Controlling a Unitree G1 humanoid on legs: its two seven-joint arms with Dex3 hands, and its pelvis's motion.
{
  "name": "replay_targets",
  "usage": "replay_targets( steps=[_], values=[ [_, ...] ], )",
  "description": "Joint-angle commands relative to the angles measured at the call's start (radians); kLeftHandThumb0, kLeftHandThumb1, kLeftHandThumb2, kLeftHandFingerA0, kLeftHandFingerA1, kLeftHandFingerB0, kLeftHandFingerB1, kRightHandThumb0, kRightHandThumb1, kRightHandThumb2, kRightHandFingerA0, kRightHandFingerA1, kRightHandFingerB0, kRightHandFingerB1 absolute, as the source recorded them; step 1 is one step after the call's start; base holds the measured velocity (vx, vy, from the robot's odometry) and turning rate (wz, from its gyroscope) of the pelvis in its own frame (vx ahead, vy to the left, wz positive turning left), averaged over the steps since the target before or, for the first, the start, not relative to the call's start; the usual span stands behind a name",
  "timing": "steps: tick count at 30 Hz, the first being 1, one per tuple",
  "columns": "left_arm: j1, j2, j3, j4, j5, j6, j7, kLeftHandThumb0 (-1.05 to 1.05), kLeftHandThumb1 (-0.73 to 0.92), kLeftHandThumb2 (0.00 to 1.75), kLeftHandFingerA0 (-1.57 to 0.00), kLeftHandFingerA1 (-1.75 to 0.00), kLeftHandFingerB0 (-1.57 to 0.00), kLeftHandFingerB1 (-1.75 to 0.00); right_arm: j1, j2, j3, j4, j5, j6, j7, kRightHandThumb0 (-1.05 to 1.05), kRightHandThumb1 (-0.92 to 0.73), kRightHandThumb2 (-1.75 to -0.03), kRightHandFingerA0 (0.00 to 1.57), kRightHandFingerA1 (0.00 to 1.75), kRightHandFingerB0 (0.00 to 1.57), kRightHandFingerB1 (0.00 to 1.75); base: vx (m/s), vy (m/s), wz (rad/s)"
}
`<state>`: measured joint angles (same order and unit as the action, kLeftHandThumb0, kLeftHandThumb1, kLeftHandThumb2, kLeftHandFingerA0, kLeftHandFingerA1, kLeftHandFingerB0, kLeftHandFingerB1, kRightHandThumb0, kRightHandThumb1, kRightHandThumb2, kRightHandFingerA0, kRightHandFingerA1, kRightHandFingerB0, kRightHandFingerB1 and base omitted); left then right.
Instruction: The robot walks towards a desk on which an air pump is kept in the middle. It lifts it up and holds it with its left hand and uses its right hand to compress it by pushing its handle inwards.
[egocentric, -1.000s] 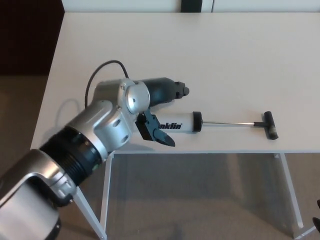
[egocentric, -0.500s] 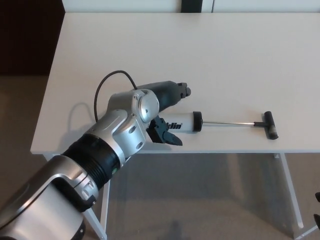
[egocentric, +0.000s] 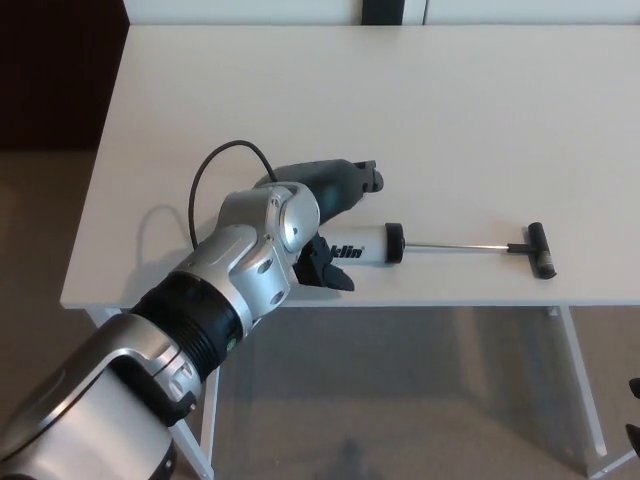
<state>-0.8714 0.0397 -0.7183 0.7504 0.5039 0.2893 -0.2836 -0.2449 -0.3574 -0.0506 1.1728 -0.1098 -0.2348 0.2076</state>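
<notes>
White desk (egocentric: 480, 120) fills most of what I can see, with dark floor off at 9 o'clock and the desk's legs showing below its near edge. Near that front edge lies the pump (egocentric: 372, 245), flat on the surface, its long axis running 9 to 3 o'clock. It has a white barrel with black lettering, a black cap, then a thin bright rod (egocentric: 455, 245) fully drawn out to a black T-handle (egocentric: 540, 250) at the 3 o'clock end.

At the barrel's 9 o'clock end sits the left hand (egocentric: 335, 215), one finger reaching over the far side of the barrel and the thumb at the near side. The fingers straddle it, but I cannot tell whether they are clamped tight. I'd say the grasp comes next, then the lift. Only dark tips at the 4 o'clock corner might be the right hand, so the handle lies well apart from it.
</notes>
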Motion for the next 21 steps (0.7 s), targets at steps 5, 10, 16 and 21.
replay_targets(
  steps=[5, 10, 16, 21],
  values=[
    [0.024, 0.041, -0.100, 0.023, 0.136, -0.088, 0.039, -0.47, 0.41, 0.53, -0.21, -0.31, -0.18, -0.28, -0.019, -0.013, 0.003, -0.002, 0.000, 0.010, -0.007, -0.56, -0.80, -0.64, 0.24, 0.34, 0.21, 0.30, 0.00, 0.000, 0.00],
    [0.046, 0.053, -0.120, 0.026, 0.157, -0.114, 0.044, -0.49, 0.42, 0.53, -0.21, -0.31, -0.18, -0.27, -0.030, -0.013, -0.002, -0.003, 0.007, 0.020, -0.001, -0.30, -0.56, -1.08, 0.07, 0.50, 0.07, 0.49, 0.00, 0.000, 0.00],
    [0.056, 0.052, -0.125, 0.033, 0.172, -0.133, 0.050, -0.51, 0.42, 0.53, -0.20, -0.31, -0.17, -0.27, -0.036, -0.014, 0.006, -0.004, -0.003, 0.016, -0.009, -0.56, -0.80, -0.64, 0.25, 0.35, 0.21, 0.30, 0.00, 0.000, 0.00],
    [0.068, 0.045, -0.138, 0.044, 0.197, -0.142, 0.070, -0.61, 0.39, 0.69, -0.25, -0.42, -0.17, -0.37, -0.035, -0.017, 0.007, -0.004, -0.004, 0.015, -0.010, -0.56, -0.81, -0.64, 0.25, 0.35, 0.21, 0.30, 0.00, 0.000, 0.00]
  ],
)
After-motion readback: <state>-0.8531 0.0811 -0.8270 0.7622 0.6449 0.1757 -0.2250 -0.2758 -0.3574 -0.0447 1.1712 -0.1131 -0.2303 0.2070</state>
